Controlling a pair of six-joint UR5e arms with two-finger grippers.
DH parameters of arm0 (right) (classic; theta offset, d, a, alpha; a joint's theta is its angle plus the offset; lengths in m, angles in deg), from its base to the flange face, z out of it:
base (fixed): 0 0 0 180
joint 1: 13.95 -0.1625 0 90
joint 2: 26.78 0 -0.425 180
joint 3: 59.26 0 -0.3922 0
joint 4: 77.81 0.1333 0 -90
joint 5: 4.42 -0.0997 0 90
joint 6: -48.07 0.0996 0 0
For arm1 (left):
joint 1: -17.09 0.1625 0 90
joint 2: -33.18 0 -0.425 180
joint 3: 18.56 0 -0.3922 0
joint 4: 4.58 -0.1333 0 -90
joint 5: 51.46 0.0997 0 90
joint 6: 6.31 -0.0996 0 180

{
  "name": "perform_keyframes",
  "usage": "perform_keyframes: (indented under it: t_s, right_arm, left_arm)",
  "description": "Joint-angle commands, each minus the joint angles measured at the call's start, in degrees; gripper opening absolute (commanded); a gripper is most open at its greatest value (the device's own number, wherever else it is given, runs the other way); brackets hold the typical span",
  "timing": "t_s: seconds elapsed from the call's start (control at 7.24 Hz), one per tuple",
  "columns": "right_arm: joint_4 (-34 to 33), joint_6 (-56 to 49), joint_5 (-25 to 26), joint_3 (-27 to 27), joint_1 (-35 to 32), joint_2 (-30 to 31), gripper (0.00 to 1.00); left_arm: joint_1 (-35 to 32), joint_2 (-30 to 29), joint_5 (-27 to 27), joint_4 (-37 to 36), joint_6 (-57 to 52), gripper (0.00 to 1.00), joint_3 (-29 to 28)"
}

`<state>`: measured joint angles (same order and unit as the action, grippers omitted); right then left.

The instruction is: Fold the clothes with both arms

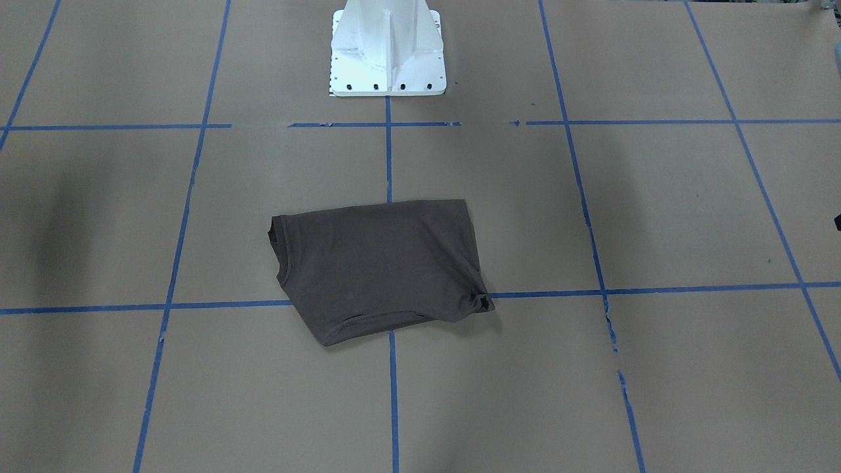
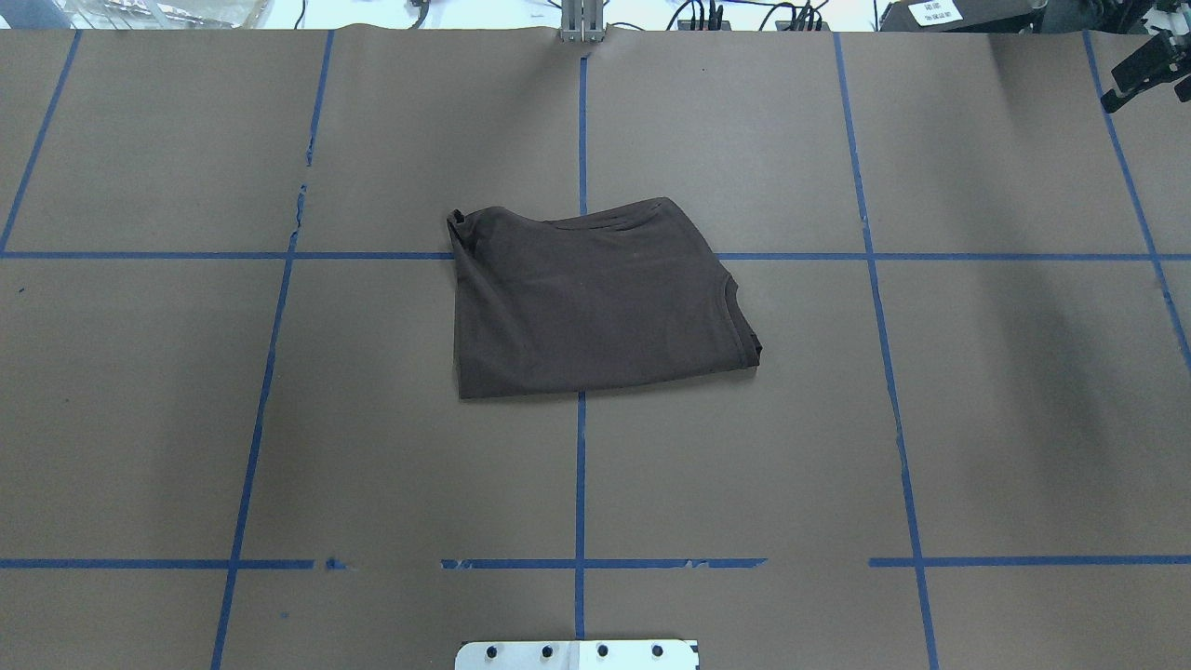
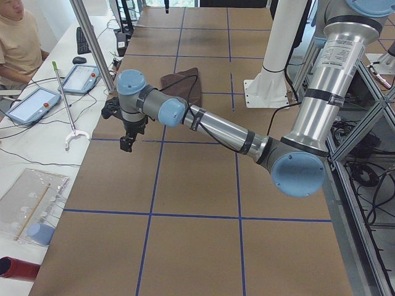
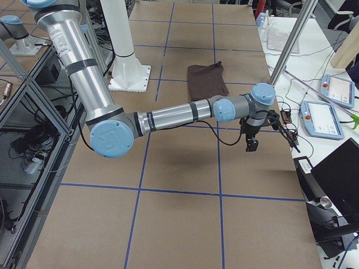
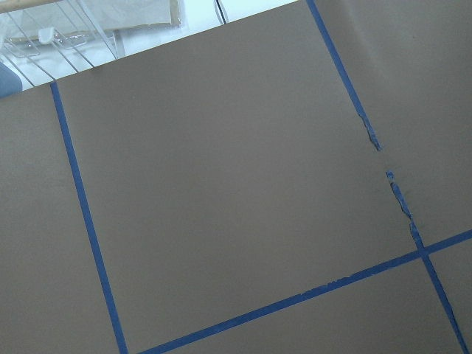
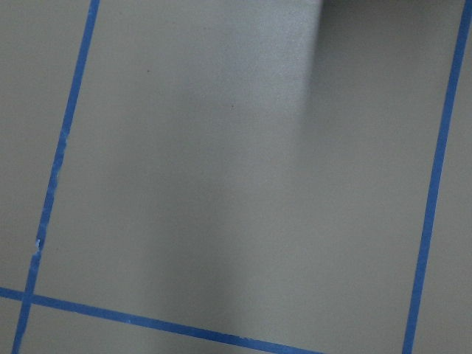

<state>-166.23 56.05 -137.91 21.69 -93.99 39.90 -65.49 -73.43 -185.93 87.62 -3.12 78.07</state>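
The dark brown-grey T-shirt [image 2: 595, 298] lies folded into a compact rectangle at the table's middle, its ribbed collar toward the robot's right; it also shows in the front view [image 1: 378, 266]. Neither gripper touches it. In the left side view the near left arm reaches out and its black gripper [image 3: 127, 147] hangs above the paper, well away from the shirt [image 3: 183, 86]. In the right side view the near right arm holds its gripper [image 4: 252, 147] above the paper near the operators' edge. Both grippers are open. The right wrist view shows only paper and tape; the left also shows part of the white desk and items on it.
Brown paper with a blue tape grid [image 2: 582, 484] covers the table. The white pedestal base [image 1: 387, 59] stands at the robot's side. An operators' desk with tablets [image 3: 37, 102], a seated person [image 3: 18, 37] and a metal pole [image 3: 92, 43] border the far edge.
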Motion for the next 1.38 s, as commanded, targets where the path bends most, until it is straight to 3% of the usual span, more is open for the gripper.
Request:
perform_keyframes:
  t_s: [0.0,0.83,1.24]
  right_arm:
    - [0.0,0.01,-0.02,0.0,0.06,-0.06,1.0]
    - [-1.31,-0.08,-0.37,-1.31,0.06,0.02,1.0]
    - [-6.33,-0.43,-0.46,-1.32,0.32,-1.3,1.0]
  left_arm:
    - [2.07,-0.09,0.0,0.35,-0.02,1.0,-0.22]
    - [3.05,0.61,-0.44,1.76,-0.02,1.0,-0.48]
    - [3.05,2.02,-0.53,1.76,-0.11,1.0,-0.57]
